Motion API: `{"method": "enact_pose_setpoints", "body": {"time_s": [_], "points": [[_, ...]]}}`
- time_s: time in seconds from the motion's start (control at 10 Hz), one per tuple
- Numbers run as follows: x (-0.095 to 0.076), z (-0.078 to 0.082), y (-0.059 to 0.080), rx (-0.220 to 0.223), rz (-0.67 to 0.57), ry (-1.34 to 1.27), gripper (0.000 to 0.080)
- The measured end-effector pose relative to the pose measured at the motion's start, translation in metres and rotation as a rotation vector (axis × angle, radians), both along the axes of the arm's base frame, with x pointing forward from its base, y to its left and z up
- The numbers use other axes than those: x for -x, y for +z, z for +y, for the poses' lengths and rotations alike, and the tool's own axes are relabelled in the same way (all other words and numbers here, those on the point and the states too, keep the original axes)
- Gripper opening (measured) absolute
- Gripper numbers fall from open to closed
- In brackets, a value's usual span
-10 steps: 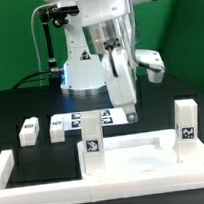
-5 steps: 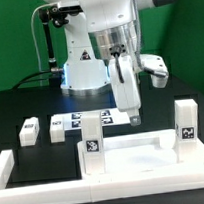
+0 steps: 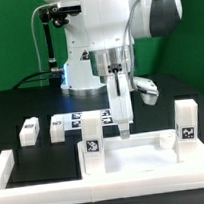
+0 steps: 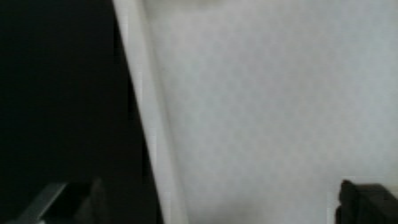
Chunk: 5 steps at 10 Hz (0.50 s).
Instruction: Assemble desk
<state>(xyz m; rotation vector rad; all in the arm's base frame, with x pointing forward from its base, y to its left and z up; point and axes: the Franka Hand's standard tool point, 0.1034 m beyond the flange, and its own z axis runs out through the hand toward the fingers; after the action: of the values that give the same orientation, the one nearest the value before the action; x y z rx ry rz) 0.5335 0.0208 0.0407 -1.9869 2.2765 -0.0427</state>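
**Gripper drops onto the panel's back rim**

In the last second the gripper (image 3: 124,130) has slid toward the exterior view's left, turned at the wrist and come down to the rear rim of the panel (image 3: 135,153). Its fingers (image 4: 63,202) are spread wide. In the wrist view white plastic fills most of the gap between them, and nothing is pinched. I'd guess it is lining up to grip or shove the panel, perhaps to set it up for another leg.

The panel lies at the front of the table (image 3: 20,107), tucked against the border bar (image 3: 15,166). A first leg (image 3: 92,153) stands at its corner on the exterior view's left, and a second leg (image 3: 184,124) stands at the right corner. 2 loose legs (image 3: 30,131) sit by the marker board (image 3: 86,118), well apart from the arm. The 2 standing legs flank the gripper, so either could catch it if the panel swings.
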Motion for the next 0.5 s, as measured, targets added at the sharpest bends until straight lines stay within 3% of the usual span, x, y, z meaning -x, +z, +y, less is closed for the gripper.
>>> {"method": "enact_pose_setpoints", "body": {"time_s": [0.2, 0.5], "points": [[-0.002, 0.005, -0.009, 0.036, -0.068, 0.017, 0.0649], [0.008, 0.016, -0.030, 0.038, -0.043, 0.057, 0.0649]]}}
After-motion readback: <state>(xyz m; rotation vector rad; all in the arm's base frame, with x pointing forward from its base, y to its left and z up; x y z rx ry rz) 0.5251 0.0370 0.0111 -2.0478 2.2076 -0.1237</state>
